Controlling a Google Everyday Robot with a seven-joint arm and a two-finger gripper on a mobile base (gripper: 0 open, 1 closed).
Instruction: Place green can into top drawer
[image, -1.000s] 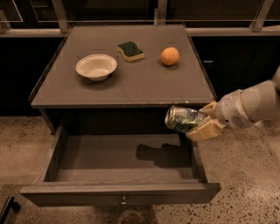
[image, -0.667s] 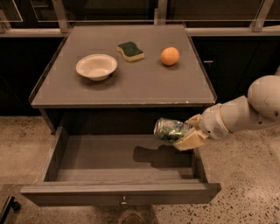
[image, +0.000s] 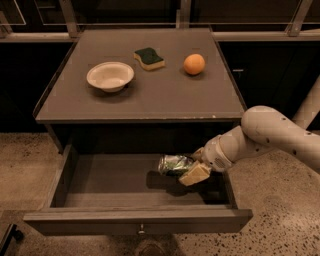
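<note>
The top drawer (image: 100, 195) of the grey cabinet is pulled fully open, its small knob (image: 142, 230) at the centre of the front panel. My gripper (image: 191, 169) reaches in from the right over the drawer's right half. It is shut on the green can (image: 174, 164), which lies on its side, silver end pointing left, just above the drawer floor. The can's shadow falls on the floor below it.
On the cabinet top (image: 165, 100) stand a white bowl (image: 110, 76), a green-topped yellow sponge (image: 149, 58) and an orange (image: 194, 64). My white arm (image: 265, 135) comes in from the right. Speckled floor (image: 280, 210) lies around the cabinet.
My gripper has carried the green can down and to the left, from beside the drawer's right edge to low inside the open drawer.
</note>
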